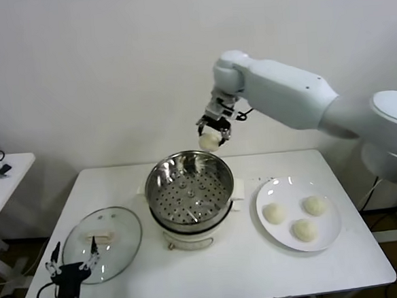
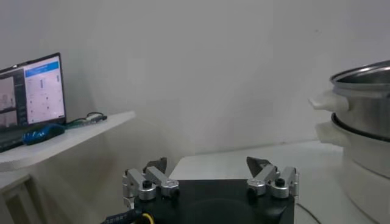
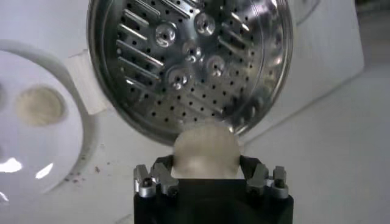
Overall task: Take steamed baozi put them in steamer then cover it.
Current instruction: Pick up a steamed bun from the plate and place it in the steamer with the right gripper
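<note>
My right gripper (image 1: 212, 136) hangs above the far rim of the steamer (image 1: 189, 188), shut on one cream-white baozi (image 1: 209, 141). In the right wrist view that baozi (image 3: 205, 150) fills the space between the fingers, with the perforated steel floor of the steamer (image 3: 189, 61) below it and nothing in it. Three more baozi (image 1: 274, 213) (image 1: 315, 205) (image 1: 304, 229) lie on the white plate (image 1: 331, 237) to the right. The glass cover (image 1: 103, 242) rests flat on the table left of the steamer. My left gripper (image 1: 72, 257) waits open at the table's front left edge, holding nothing.
The steamer sits on a white pot base (image 1: 191, 238) at the middle of the white table (image 1: 248, 268). A side table (image 2: 67, 137) with a laptop (image 2: 30, 91) stands off to the left. A bare wall is behind.
</note>
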`<state>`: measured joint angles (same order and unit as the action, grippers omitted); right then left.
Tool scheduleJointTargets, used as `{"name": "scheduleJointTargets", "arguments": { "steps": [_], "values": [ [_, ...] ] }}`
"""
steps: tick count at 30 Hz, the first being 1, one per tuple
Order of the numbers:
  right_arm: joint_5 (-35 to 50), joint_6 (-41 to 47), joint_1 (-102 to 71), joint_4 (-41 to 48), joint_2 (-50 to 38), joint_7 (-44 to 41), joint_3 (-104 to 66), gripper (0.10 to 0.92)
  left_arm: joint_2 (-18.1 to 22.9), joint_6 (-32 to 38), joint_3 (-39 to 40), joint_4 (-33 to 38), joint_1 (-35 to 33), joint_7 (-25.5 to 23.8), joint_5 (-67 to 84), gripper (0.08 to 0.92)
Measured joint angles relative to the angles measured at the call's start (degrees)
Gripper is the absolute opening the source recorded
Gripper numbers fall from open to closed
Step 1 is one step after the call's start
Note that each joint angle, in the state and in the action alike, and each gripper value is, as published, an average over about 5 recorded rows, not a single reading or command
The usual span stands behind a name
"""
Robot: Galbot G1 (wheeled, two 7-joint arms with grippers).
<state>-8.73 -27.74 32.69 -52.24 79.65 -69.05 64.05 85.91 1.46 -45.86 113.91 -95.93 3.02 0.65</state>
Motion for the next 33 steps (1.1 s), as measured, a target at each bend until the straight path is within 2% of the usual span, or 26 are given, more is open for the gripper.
{"name": "scheduleJointTargets", "arguments": {
  "steps": [16,30,33],
  "values": [
    [-16.8,-7.0,-8.5,1.7,7.1,2.0,-3.3,0.721,0.7,-1.4,-0.2,0.9,0.1,-0.1,0.5,0.823],
    [-22.5,-8.8,-12.8,5.1,9.5,2.5,-4.1,0.718,1.0,-1.7,-0.1,0.7,-0.3,0.0,0.7,0.823],
    [-22.9,-8.8,-13.2,5.5,9.7,2.7,-4.2,0.754,1.0,-1.7,0.0,0.6,-0.2,0.0,0.7,0.823]
  ]
}}
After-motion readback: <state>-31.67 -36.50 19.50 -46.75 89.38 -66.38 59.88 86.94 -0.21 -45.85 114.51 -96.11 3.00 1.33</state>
